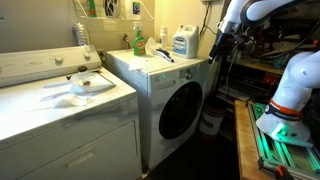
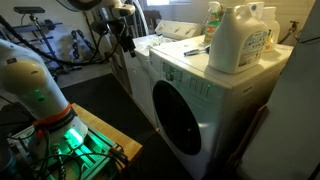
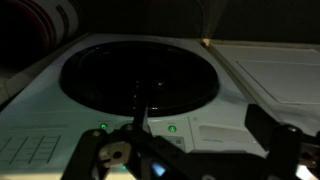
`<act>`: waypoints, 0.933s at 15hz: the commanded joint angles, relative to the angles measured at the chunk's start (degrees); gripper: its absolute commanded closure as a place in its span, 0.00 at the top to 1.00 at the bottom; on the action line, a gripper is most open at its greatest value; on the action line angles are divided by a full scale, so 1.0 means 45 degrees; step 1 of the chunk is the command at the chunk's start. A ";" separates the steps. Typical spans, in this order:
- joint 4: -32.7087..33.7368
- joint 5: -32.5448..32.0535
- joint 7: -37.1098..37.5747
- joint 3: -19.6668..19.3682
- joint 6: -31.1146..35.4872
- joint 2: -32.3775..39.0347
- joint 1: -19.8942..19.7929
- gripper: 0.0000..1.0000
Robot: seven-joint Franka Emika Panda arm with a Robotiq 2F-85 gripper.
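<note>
My gripper [image 1: 222,45] hangs in the air beside the upper front corner of a white front-load washer [image 1: 170,100], not touching it; it also shows in an exterior view [image 2: 125,38]. In the wrist view the two fingers [image 3: 190,155] stand wide apart with nothing between them. Past them I see the washer's dark round door [image 3: 140,80], the control panel with green lights [image 3: 103,128] and the detergent drawer [image 3: 225,135]. The door shows in both exterior views [image 1: 180,110] [image 2: 178,125] and is closed.
On the washer top stand a large white detergent jug [image 2: 240,40] [image 1: 182,42] and a green bottle [image 1: 138,40]. A white dryer [image 1: 60,110] with a white cloth [image 1: 85,85] on it stands beside the washer. A white bucket [image 1: 211,122] sits on the floor. The robot base [image 2: 35,95] stands on a wooden platform.
</note>
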 commanded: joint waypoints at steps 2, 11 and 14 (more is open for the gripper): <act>0.0493 -0.1326 0.0883 0.0092 0.0929 0.2081 -0.1032 1.00; 0.2678 -0.2148 0.0556 -0.0529 0.1733 0.6079 -0.1044 1.00; 0.3141 -0.2274 0.0559 -0.0839 0.2977 0.7172 -0.1047 1.00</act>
